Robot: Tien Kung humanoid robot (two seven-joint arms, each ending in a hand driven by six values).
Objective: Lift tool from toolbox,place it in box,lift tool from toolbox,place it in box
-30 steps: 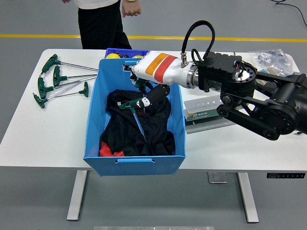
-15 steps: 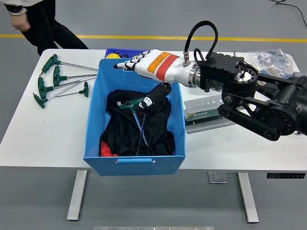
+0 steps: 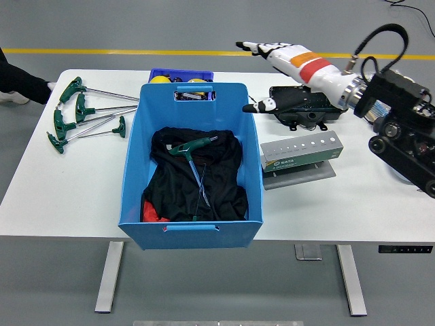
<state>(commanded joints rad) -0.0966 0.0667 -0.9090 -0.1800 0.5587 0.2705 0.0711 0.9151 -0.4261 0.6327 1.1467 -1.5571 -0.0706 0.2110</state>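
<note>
A green T-handle tool (image 3: 194,159) lies loose on black cloth (image 3: 204,187) inside the big blue box (image 3: 134,153). Several more green T-handle tools (image 3: 81,112) lie on the table left of the box. My right hand (image 3: 255,75) hovers right of and behind the box, over a black case (image 3: 306,112). Its fingers (image 3: 262,47) are stretched out flat, the thumb (image 3: 262,105) hangs down, and it holds nothing. The left arm does not show.
A grey tool stand (image 3: 302,153) sits just right of the box. A small blue bin (image 3: 180,75) with yellow items stands behind the box. A person's dark leg and shoe (image 3: 17,88) show at the left edge.
My right hand let go of the green tool inside the box, then rose and pulled back to the right. The tool now rests on the cloth. The person walked off to the left.
</note>
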